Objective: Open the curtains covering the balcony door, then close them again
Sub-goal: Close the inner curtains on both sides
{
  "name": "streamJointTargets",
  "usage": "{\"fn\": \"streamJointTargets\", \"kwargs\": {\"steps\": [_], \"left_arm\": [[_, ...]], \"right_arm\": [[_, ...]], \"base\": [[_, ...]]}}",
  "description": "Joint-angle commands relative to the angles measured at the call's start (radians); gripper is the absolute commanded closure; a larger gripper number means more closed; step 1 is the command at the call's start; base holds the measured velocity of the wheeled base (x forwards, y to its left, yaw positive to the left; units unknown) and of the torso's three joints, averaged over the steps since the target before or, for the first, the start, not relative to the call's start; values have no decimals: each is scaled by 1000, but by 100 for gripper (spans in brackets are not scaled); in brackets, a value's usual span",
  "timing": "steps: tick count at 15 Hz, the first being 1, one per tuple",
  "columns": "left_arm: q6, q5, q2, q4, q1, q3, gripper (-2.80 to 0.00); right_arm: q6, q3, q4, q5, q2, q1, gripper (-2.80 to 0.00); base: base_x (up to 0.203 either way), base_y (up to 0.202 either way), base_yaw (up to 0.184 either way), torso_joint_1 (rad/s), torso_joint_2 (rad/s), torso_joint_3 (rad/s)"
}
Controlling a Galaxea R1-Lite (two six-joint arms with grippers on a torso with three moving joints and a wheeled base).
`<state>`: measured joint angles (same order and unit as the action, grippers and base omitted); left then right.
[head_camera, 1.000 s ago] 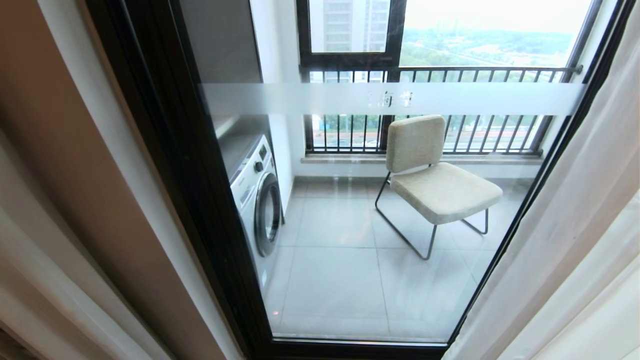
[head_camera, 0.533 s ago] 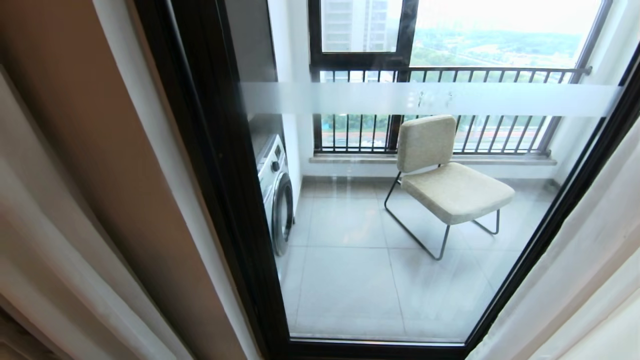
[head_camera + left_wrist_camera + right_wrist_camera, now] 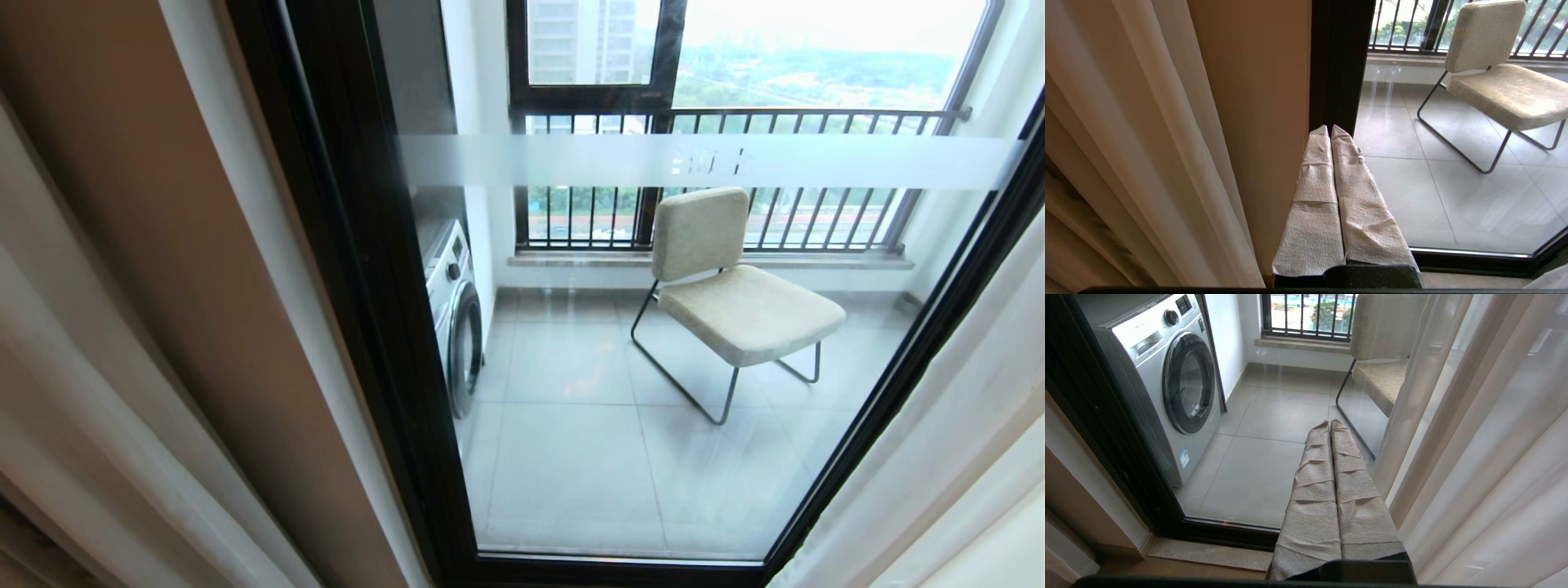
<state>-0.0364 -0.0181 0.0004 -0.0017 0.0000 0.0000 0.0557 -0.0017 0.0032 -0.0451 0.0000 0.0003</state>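
Either side of the balcony door (image 3: 653, 359), the curtains (image 3: 939, 441) are hanging in long vertical pleats, pulled clear of its smooth, dark-framed glass. Both paper-wrapped claws, left claw (image 3: 1330, 130) and right claw (image 3: 1329, 425), are sitting pinched closed and empty, pointing at that door.

Curtains (image 3: 122, 392) hanging drawn apart in pleats at both sides: beige panel and white sheer (image 3: 1147, 143) at left, sheer (image 3: 1474, 437) at right, partly veiling the pane's edge. Door (image 3: 367, 327) standing shut between them, exposed: dark frame, clear glass, frosted band (image 3: 571, 161) running level across.
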Motion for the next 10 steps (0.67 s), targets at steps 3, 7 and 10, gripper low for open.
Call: {"fn": "streamJointTargets", "kwargs": {"steps": [3, 7, 10], "left_arm": [[0, 0, 0, 0, 0, 0, 0], [0, -2, 0, 0, 0, 0, 0], [0, -2, 0, 0, 0, 0, 0]], "right_arm": [[1, 0, 0, -1, 0, 0, 0], [1, 0, 0, -1, 0, 0, 0], [1, 0, 0, -1, 0, 0, 0]], "base": [[0, 0, 0, 0, 0, 0], [0, 0, 0, 0, 0, 0], [0, 0, 0, 0, 0, 0]]}}
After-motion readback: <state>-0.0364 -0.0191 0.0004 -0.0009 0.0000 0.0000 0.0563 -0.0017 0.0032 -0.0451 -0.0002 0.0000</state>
